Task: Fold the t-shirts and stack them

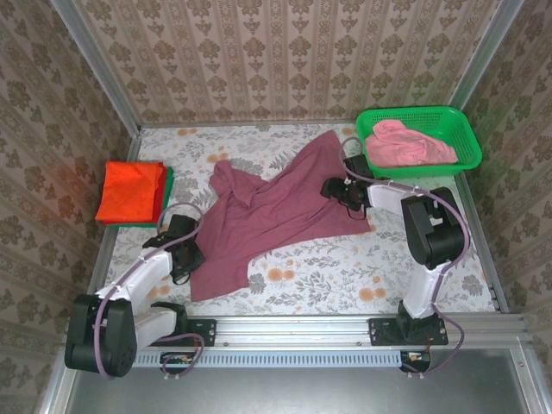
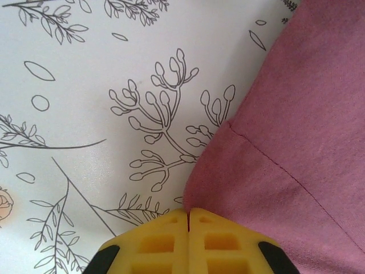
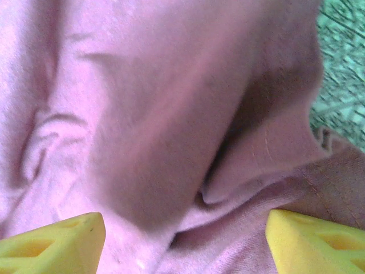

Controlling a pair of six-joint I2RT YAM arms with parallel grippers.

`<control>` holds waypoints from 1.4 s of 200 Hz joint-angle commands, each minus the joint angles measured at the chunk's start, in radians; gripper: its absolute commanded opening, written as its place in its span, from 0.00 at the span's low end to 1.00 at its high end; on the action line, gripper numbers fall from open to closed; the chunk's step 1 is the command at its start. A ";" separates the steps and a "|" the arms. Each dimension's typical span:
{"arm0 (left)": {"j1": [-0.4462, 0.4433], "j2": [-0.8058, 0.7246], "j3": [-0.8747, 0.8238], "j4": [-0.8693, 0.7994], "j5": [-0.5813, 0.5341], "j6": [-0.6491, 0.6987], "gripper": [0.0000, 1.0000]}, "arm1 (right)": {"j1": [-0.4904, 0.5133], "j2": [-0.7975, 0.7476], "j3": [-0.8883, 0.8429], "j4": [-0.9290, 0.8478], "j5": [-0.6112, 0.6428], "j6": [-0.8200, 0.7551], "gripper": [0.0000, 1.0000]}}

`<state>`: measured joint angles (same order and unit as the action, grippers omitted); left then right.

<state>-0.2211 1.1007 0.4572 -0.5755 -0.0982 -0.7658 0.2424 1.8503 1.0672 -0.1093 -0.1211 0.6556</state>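
A maroon t-shirt (image 1: 276,211) lies crumpled and spread across the middle of the table. My left gripper (image 1: 185,259) sits at its lower left edge. In the left wrist view the yellow fingers (image 2: 154,242) are pressed together, shut on the maroon t-shirt (image 2: 296,142) at its edge. My right gripper (image 1: 338,190) hovers over the shirt's right side. It is open, with its yellow fingertips (image 3: 63,240) wide apart above folds of the maroon t-shirt (image 3: 171,114). A folded orange t-shirt (image 1: 131,191) lies on a green t-shirt (image 1: 167,185) at the far left. A pink t-shirt (image 1: 405,142) sits in the basket.
The green mesh basket (image 1: 448,121) stands at the back right, close to the right arm; the table cover shows in the right wrist view. Metal frame rails and papered walls border the flowered table cover (image 1: 345,276).
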 commanded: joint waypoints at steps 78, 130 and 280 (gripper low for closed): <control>0.014 -0.174 -0.018 -0.017 0.057 -0.026 0.00 | -0.032 -0.364 -0.264 -0.148 0.187 0.037 0.74; 0.039 -0.195 -0.050 0.032 0.097 -0.017 0.00 | -0.043 -0.376 -0.334 -0.255 0.212 0.006 0.67; 0.044 -0.173 -0.045 0.068 0.104 -0.002 0.00 | -0.010 -0.310 -0.291 -0.382 0.240 -0.014 0.59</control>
<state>-0.1879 0.9237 0.4122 -0.5194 -0.0029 -0.7719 0.2214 1.5272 0.7670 -0.4042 0.0761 0.6510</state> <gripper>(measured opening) 0.052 0.584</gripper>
